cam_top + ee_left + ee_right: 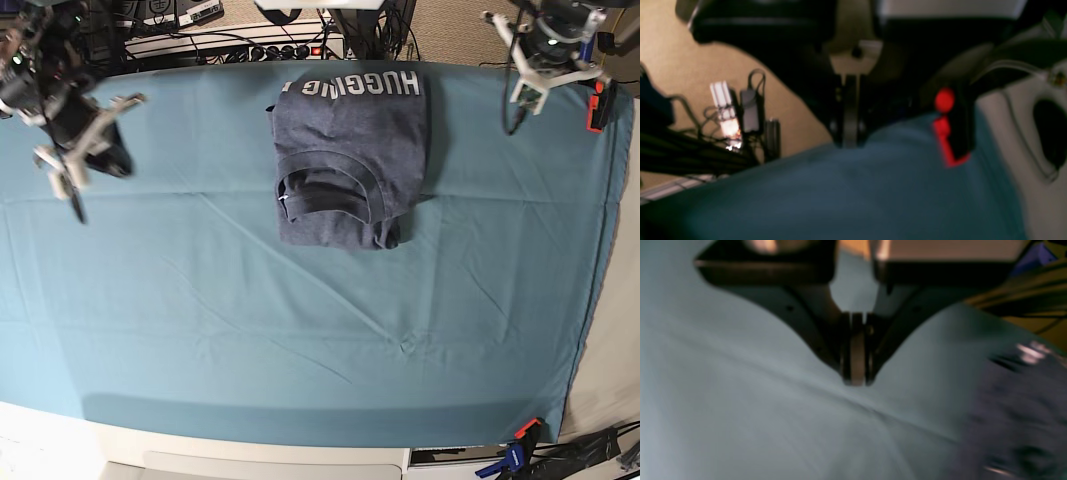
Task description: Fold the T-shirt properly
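While both tools closed, T-shirt (349, 158) folded midway between, well apart

Both wrist views are dim and heavily blurred; the base view is evenly lit and sharp

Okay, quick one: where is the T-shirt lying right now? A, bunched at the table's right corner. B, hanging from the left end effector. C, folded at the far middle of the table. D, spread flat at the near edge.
C: the base view shows the T-shirt folded compactly, collar up, at the far middle of the teal table cloth, untouched by either arm.
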`<state>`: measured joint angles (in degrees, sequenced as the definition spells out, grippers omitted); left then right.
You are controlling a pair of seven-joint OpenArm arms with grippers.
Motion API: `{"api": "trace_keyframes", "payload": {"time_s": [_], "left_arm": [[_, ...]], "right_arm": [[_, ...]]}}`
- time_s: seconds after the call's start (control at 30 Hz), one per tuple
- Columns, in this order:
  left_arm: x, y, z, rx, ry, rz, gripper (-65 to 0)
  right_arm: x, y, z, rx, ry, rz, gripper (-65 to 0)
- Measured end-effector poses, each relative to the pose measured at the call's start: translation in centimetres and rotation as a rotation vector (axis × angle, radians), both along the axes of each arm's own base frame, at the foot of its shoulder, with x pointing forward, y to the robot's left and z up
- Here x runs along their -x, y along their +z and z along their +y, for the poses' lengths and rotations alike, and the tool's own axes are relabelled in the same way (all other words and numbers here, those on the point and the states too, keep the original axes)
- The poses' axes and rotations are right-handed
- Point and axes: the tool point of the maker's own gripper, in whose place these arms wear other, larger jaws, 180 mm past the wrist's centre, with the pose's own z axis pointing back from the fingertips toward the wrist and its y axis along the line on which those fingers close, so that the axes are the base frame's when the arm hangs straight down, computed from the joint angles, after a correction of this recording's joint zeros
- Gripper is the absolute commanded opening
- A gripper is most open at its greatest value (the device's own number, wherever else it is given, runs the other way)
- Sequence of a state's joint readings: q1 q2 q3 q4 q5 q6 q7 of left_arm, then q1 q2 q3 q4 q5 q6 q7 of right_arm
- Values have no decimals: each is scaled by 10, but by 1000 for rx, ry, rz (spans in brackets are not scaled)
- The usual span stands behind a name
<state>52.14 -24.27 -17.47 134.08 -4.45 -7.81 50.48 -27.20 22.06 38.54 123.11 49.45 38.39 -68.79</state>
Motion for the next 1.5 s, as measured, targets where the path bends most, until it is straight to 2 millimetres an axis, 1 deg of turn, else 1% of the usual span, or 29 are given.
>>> {"api": "trace_keyframes", "payload": {"time_s": [0.1,0.17,0.2,0.23,0.3,0.37,0.43,0.57,0.73,0.77,1.0,1.07,1.13,1.27,1.37,1.43,1.5], "left_arm": [[1,6,18,-41,31,-8,-650],[-2,9,24,-50,43,-25,-650],[-1,4,26,-32,53,-29,-650],[3,-7,29,-10,66,-1,-650],[25,-31,37,4,93,104,-650],[44,-49,43,12,120,176,-650],[56,-63,45,30,141,218,-650],[86,-88,31,145,182,319,-650],[105,-104,15,253,240,369,-650],[109,-106,11,268,234,381,-650],[135,-126,2,318,318,428,-650],[142,-132,2,328,336,436,-650],[150,-139,0,339,337,469,-650],[165,-156,-4,358,363,525,-650],[178,-170,-8,371,384,573,-650],[184,-179,-15,386,385,601,-650],[185,-188,-25,408,376,621,-650]], "right_arm": [[17,0,-21,31,-61,25,-650],[26,-2,-32,39,-95,44,-650],[29,-4,-37,40,-111,56,-650],[33,-8,-41,39,-124,71,-650],[39,-16,-47,24,-144,102,-650],[45,-26,-51,3,-164,132,-650],[54,-39,-59,-16,-197,180,-650],[73,-63,-72,-62,-257,265,-650],[109,-92,-84,-109,-330,387,-650],[116,-97,-85,-123,-340,408,-650],[160,-120,-69,-242,-393,505,-650],[168,-127,-68,-267,-415,524,-650],[170,-131,-66,-327,-441,517,-650],[190,-150,-72,-383,-519,563,-650],[209,-166,-76,-432,-595,600,-650],[220,-176,-77,-468,-645,625,-650],[227,-187,-76,-509,-691,642,-650]]}}
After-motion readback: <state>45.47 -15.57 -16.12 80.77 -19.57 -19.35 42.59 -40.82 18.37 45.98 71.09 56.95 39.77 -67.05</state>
